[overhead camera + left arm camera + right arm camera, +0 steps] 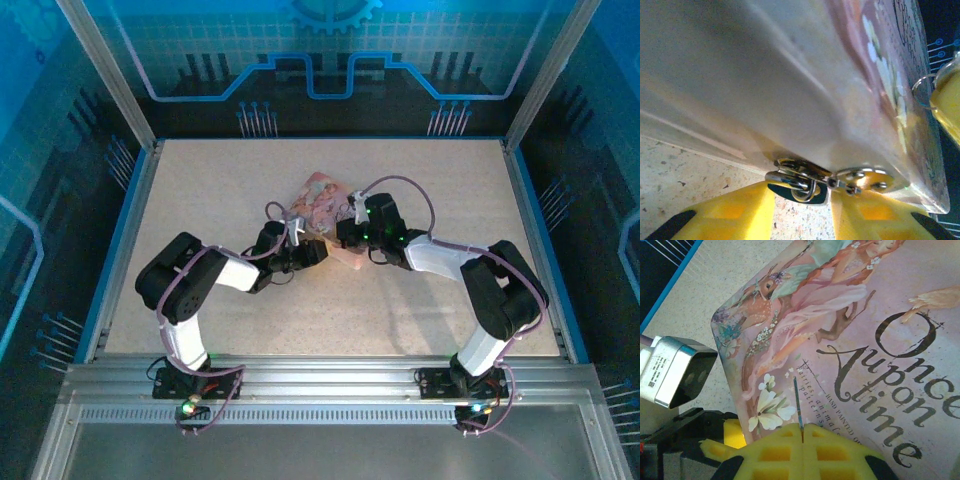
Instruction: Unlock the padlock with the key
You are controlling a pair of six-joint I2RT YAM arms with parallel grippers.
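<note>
Nearest to you, your left end effector (799, 199) sits low against the front wall of the pink tin (855, 315). Its yellow fingers (735, 212) have narrowed on either side of the padlock (790, 190). They look to be pressing the small dark body from both flanks, so I judge it clamped rather than merely framed. The reason is plain enough. The padlock hangs by its thin shackle from the hasp (862, 177) on the tin's edge, close to the surface (685, 170). Left free, it would swing away from any push, and gripping it fixes the keyhole in place. Which way the keyhole faces I cannot tell.

A little farther in, your right end effector (802, 437) is fully closed on the key (798, 405). The key sticks straight out from the seam between the pads like a thin needle, above the lid's lettering and apart from the padlock. Pinching it by the tail leaves the whole blade free to enter. So slim a sliver could twist in the pads, though, if it meets the lock off-axis.

Insertion is not yet begun. You would need to carry the key over the tin's front edge and line it up with the padlock.

Beyond both, the illustrated lid stretches away over the speckled surface.
</note>
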